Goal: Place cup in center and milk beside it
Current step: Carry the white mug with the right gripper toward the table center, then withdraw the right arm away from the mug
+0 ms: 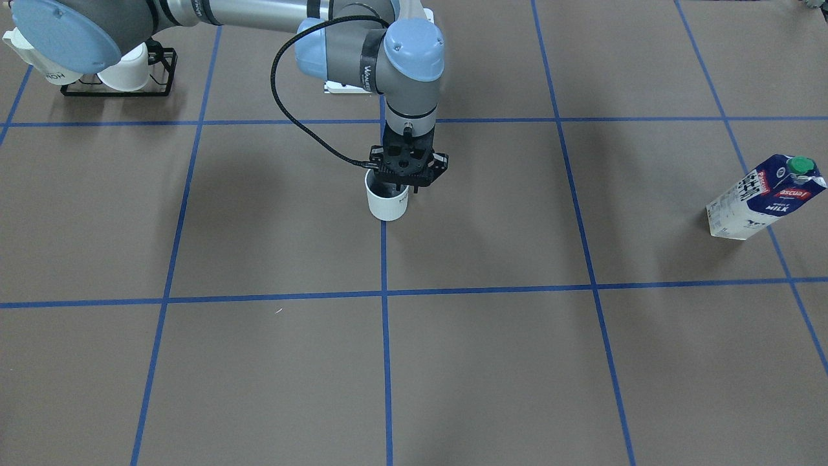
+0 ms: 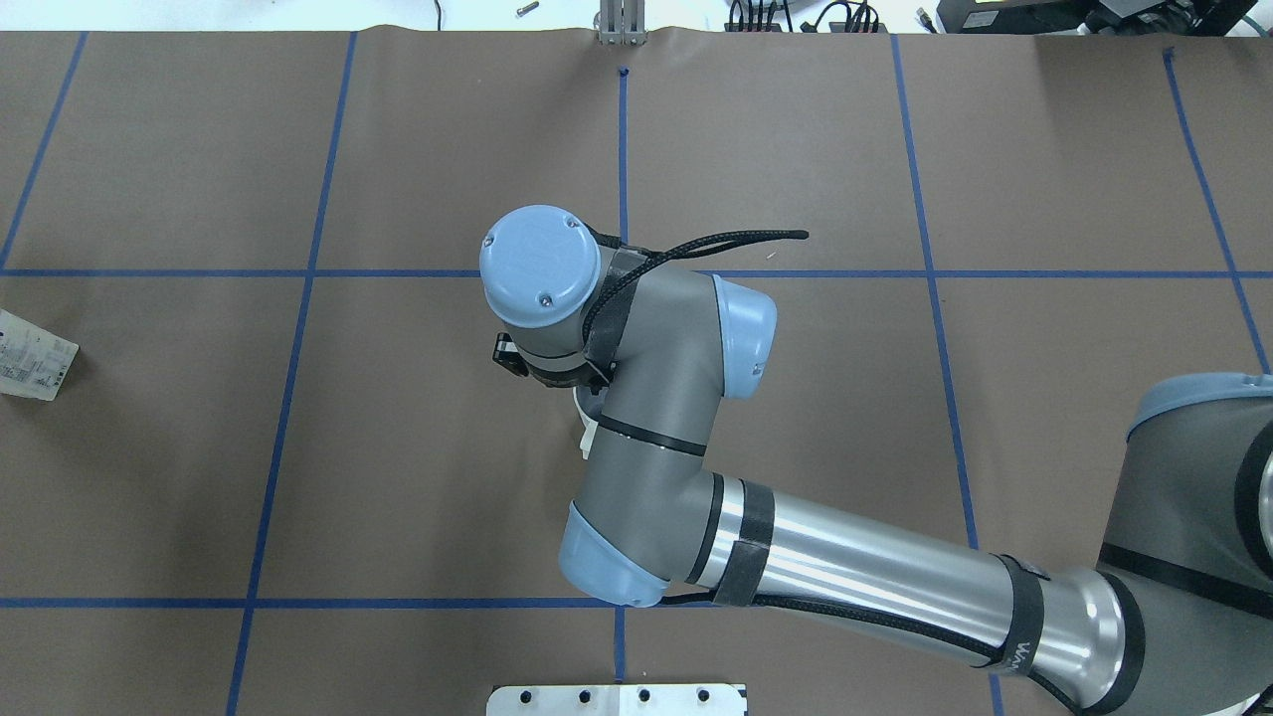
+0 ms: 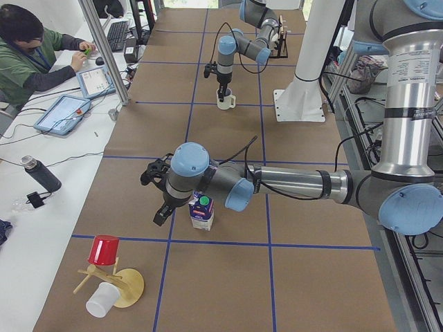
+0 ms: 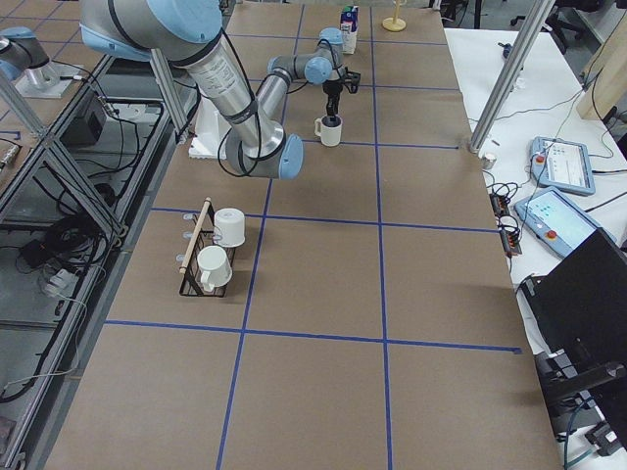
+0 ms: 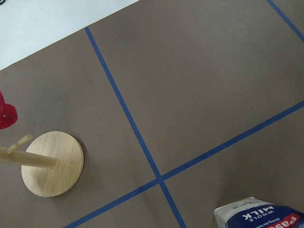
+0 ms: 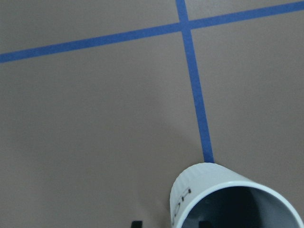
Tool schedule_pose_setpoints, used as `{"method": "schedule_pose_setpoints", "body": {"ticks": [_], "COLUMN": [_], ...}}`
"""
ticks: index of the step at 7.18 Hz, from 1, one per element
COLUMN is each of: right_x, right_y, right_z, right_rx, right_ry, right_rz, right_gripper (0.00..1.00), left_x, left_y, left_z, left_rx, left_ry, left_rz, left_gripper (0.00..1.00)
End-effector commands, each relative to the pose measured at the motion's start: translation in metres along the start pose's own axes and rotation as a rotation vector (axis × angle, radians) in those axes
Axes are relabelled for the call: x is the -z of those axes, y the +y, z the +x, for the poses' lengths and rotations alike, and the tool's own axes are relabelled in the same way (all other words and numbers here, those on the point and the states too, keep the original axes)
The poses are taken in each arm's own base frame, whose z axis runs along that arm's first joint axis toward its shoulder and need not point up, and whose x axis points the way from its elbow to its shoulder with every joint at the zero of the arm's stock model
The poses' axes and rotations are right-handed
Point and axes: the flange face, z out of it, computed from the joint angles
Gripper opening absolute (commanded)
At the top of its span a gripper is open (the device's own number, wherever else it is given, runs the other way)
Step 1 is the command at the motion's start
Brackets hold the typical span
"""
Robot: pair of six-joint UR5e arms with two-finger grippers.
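The cup [image 1: 387, 204] stands on the middle tape line [image 1: 385, 259] of the brown surface; a sliver shows in the overhead view [image 2: 589, 430]. My right gripper [image 1: 404, 188] points down over its rim. In the right wrist view the gripper [image 6: 170, 223] is open, with one fingertip [image 6: 137, 223] outside the cup [image 6: 228, 194] and one inside, apart from the wall. The milk [image 1: 766, 197] stands far to my left, well in from the table's edge [image 2: 35, 353]. My left gripper [image 3: 161, 213] hangs beside the milk [image 3: 201, 212]; I cannot tell whether it is open or shut.
A black rack [image 1: 119, 81] with white mugs stands by my right arm's base. A wooden mug tree [image 3: 114, 280] with a red cup [image 3: 104, 250] and a lying white cup [image 3: 102, 299] is at the left end. An operator [image 3: 28, 48] sits across the table.
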Motion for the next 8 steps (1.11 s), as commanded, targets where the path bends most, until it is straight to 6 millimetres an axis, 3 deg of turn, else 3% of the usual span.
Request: {"method": "schedule_pose_setpoints", "body": {"ticks": [1, 2, 3, 4, 5, 6, 8], "right_x": [0.088, 0.119, 0.136, 0.139, 0.135, 0.149, 0.147], "right_y": [-0.031, -0.065, -0.108, -0.154, -0.184, -0.209, -0.243], "right_z": [0.015, 0.033, 0.065, 0.117, 0.202, 0.288, 0.462], "right_rx": [-0.018, -0.015, 0.021, 0.077, 0.173, 0.258, 0.411], "right_ry": [-0.070, -0.103, -0.105, -0.074, -0.032, 0.001, 0.053], "right_rz": [0.052, 0.039, 0.058, 0.073, 0.088, 0.101, 0.021], "right_gripper": [1.00, 1.00, 1.00, 1.00, 1.00, 1.00, 1.00], "left_x": [-0.001, -0.001, -0.003, -0.002, 0.001, 0.005, 0.006], "left_y": [0.004, 0.006, 0.010, 0.010, 0.005, -0.001, -0.004], "left_z": [0.000, 0.000, -0.001, 0.000, 0.006, 0.013, 0.014], "left_rx": [0.004, 0.008, 0.015, 0.034, 0.137, 0.152, 0.149], "left_ry": [0.001, 0.001, 0.002, 0.002, 0.031, 0.077, 0.079], "left_rz": [-0.004, -0.006, -0.011, -0.010, 0.004, 0.036, 0.043], "left_gripper": [0.99, 0.99, 1.00, 1.00, 1.00, 1.00, 1.00]}}
